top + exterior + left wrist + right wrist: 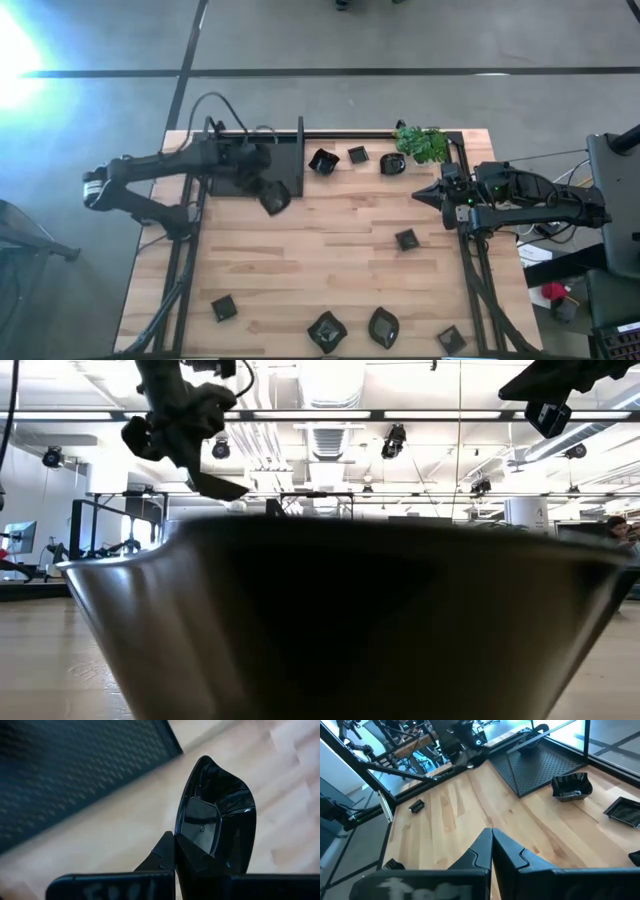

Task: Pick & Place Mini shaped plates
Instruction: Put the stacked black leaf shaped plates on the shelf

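High view: a wooden table (330,260) is seen from above, with the left gripper (268,192) at upper left of centre, just below the edge of a large black tray (262,160).
Left gripper: its fingers are closed on the rim of a glossy black mini plate (220,815), which is lifted clear of the wood and tilted on edge.
Held plate: it is seen beside the tray's corner, over bare wood; in the left wrist view its lower rim is covered by the fingers.
Right gripper: the right gripper (428,194) is held at the right edge of the frame, near the plant (422,143); its fingers (512,857) are pressed together with nothing between them.
Other plates: 3 are counted in a row at the top (358,155), 1 at right of centre (406,239), and 4 along the bottom (327,329).
Hidden parts: the low view is almost filled by the dark wall of 1 near plate (350,620), so the table behind it cannot be made out.
In full view: the bottom-right plate (451,339) is clear of the frame rail.
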Available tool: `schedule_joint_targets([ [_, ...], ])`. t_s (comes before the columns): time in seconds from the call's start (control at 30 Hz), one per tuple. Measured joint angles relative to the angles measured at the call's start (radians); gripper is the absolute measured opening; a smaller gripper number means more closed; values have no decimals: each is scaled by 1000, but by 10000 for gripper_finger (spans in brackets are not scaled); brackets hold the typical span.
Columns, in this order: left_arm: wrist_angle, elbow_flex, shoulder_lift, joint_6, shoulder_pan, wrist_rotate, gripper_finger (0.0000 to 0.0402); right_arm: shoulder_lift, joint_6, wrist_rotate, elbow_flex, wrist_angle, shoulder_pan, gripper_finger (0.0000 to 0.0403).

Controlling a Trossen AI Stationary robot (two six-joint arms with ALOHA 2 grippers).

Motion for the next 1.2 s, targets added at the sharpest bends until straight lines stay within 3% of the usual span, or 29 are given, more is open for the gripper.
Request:
schedule_joint_targets([
  [0.33,13,0,46,287,347,19,0,0,-4,58,0,0,0,8],
  [0.57,104,0,159,466,525,46,0,0,-4,88,0,1,0,8],
  [0.9,367,0,386,545,605,97,0,0,1,106,0,1,0,8],
  [1.2,492,0,503,554,613,98,0,0,5,106,0,1,0,8],
])
